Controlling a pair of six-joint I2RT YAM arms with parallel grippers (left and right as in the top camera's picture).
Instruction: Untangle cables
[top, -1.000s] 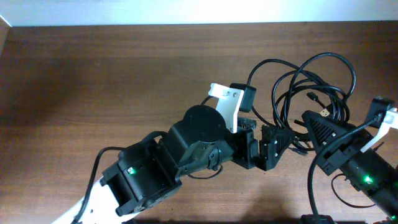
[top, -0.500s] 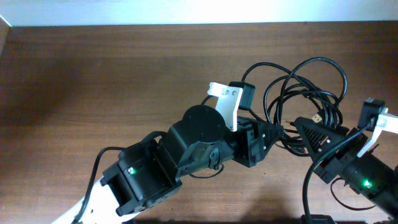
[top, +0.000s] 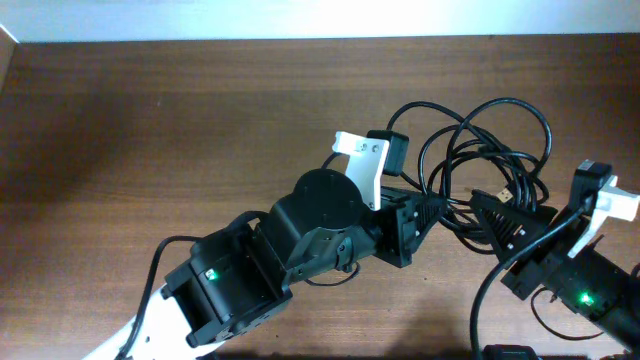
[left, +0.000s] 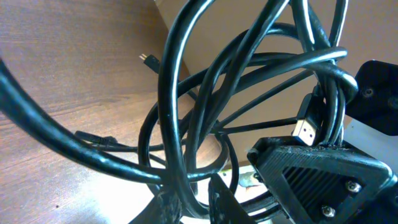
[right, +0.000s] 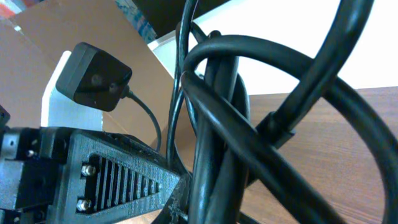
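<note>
In the right half of the overhead frame the knotted cables (top: 484, 152) hang above the worktop (top: 200, 120), the left gripper (top: 432, 208) and right gripper (top: 482, 200) meeting tip to tip, jaws of each pinching strands at its lower edge, seemingly to pull the loops apart.

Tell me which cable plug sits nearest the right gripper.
The wide gold-tipped plug, right above the right gripper; the small plug hangs in the air with the cables.
</note>
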